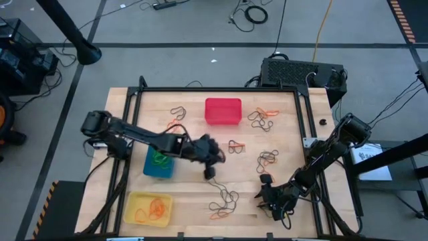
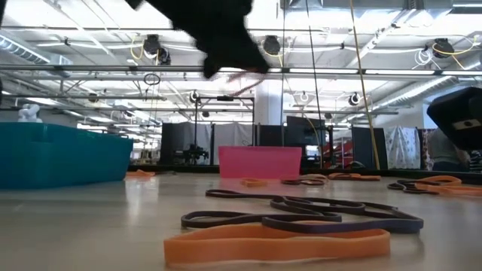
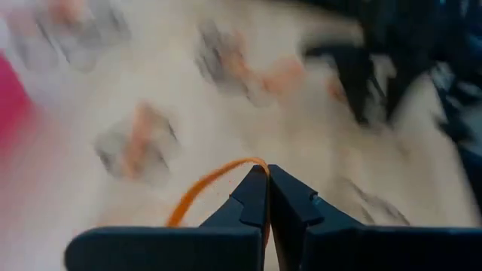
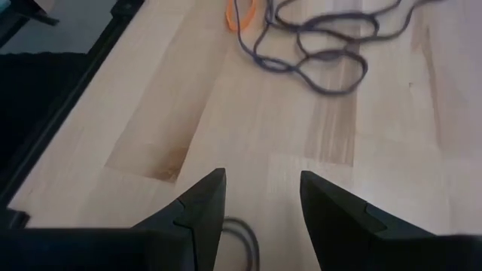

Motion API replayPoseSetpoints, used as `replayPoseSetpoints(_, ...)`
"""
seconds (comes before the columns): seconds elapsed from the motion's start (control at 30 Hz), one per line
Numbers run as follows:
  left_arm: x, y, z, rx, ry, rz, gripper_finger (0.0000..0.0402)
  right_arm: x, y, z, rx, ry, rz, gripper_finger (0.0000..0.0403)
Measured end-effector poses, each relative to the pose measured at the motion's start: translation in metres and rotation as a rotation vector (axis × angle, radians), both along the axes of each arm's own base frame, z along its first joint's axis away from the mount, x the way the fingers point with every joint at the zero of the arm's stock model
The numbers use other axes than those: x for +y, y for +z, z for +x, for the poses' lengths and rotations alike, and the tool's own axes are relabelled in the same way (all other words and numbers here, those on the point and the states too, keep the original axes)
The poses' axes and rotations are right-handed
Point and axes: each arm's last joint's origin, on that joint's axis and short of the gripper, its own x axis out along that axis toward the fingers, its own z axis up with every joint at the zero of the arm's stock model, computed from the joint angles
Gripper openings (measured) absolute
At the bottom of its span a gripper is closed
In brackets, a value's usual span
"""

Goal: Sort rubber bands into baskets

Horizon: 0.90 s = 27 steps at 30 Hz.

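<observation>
A pale wooden tabletop point(image 1: 194, 194) with a dark frame along its edges carries three baskets: a red basket point(image 1: 223, 111) toward the far edge, a blue basket point(image 1: 159, 164) on the left, and a yellow basket point(image 1: 148, 208) at the near left corner. Loose rubber bands lie straight on the wood in small tangles: dark and orange ones right of the red basket point(image 1: 262, 118), a dark clump mid-right point(image 1: 268, 158), and a dark-and-orange bunch near the front point(image 1: 224, 203)

Large lab hall: ceiling trusses point(image 2: 361, 71), floor cables point(image 1: 254, 13), electronics box point(image 1: 297, 72).
</observation>
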Motion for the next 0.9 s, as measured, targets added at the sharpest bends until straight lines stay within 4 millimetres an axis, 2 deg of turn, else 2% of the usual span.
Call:
replayPoseSetpoints(0.3, -0.075, -0.014, -0.054, 0.452, -0.045, -0.355, 0.0011, -0.005, 0.006, 0.013, -0.090, 0.018, -0.010, 0.0165)
replayPoseSetpoints(0.47, -0.122, -0.016, -0.084, 0.599, -0.050, -0.474, 0.0011, -0.011, 0.008, 0.020, -0.111, -0.001, -0.015, 0.0165)
replayPoseSetpoints(0.57, -0.145, -0.017, -0.103, 0.639, -0.063, -0.470, 0.0011, -0.016, 0.009, 0.024, -0.123, -0.020, -0.014, 0.0165)
replayPoseSetpoints(0.67, -0.160, -0.020, -0.124, 0.664, -0.007, -0.414, 0.0011, -0.019, 0.011, 0.029, -0.148, -0.029, -0.017, 0.0165)
replayPoseSetpoints(0.9, -0.171, -0.028, -0.165, 0.768, 0.167, -0.261, 0.0011, -0.027, 0.014, 0.038, -0.180, -0.060, -0.012, 0.0165)
